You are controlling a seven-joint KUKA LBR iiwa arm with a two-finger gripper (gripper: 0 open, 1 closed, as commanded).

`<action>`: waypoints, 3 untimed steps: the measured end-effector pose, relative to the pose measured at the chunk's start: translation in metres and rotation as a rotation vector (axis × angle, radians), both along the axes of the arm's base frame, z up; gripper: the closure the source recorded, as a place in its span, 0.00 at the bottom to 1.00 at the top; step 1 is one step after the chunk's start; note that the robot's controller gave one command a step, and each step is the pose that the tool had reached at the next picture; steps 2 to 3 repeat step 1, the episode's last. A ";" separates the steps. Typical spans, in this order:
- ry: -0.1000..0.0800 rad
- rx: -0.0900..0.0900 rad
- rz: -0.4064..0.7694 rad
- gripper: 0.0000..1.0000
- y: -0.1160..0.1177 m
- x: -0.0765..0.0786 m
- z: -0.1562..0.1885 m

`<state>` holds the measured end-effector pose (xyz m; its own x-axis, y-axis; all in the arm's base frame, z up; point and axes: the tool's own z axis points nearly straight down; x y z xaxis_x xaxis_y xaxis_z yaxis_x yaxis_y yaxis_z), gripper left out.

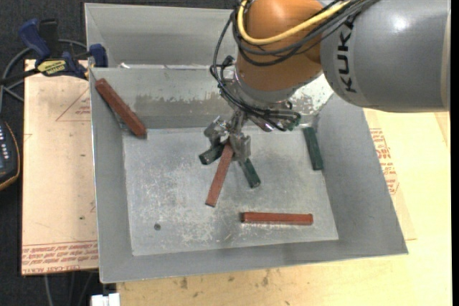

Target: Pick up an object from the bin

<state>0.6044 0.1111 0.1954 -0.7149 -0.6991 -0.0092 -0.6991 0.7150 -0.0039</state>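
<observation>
My gripper (229,163) is down in the middle of the bin, under the orange wrist cover. Its two grey fingers are spread, with one dark green stick to the left and another lower right. Between them lies the upper end of a red-brown stick (217,185), which slants down-left across the bin floor; the fingers are not closed on it. A dark green stick (313,148) lies to the right near the bin's right wall. A second red-brown stick (276,218) lies flat near the front edge.
A third red-brown stick (120,107) leans against the bin's left wall at the back. The big grey arm reaches in from the right and covers the back right of the bin.
</observation>
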 end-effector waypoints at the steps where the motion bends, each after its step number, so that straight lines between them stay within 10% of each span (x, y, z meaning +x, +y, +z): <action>1: 0.000 -0.001 0.231 1.00 0.032 0.029 0.065; 3: 0.000 -0.001 0.231 1.00 0.032 0.029 0.065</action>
